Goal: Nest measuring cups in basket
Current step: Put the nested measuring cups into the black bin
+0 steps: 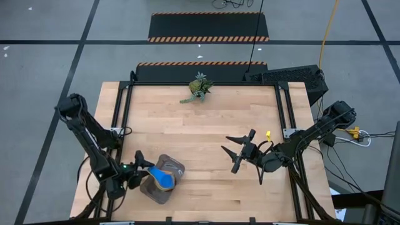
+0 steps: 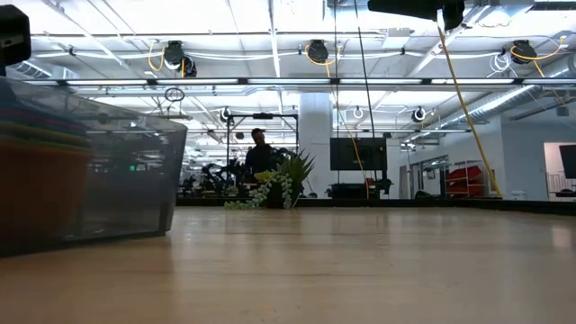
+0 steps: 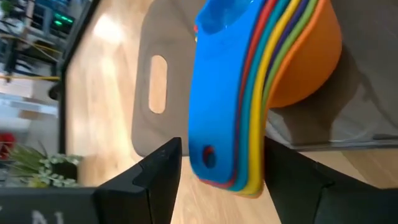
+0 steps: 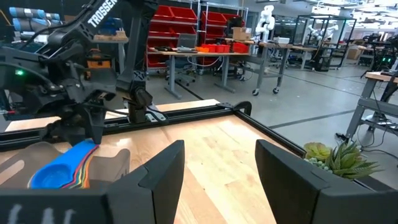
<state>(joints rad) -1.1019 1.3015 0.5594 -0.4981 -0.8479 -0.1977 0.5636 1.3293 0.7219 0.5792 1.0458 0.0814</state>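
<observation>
- The left wrist view alone shows the stacked measuring cups [image 3: 249, 93] nested, handles between spread, untouching fingers [image 3: 155, 180].
- They sit in the basket [image 1: 172, 166], beside the left gripper [image 1: 145, 164].
- The right gripper [image 1: 236, 149] hangs spread mid-table.

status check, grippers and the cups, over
Left gripper open astride the nested measuring cups' handles, at the basket. Right gripper open, empty, mid-table. Plant far off, nothing in the way.

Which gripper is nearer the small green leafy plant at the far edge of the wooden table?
Right. The right gripper is open over mid-table, closer to the plant. The left gripper sits at the near-left corner by the basket.
</observation>
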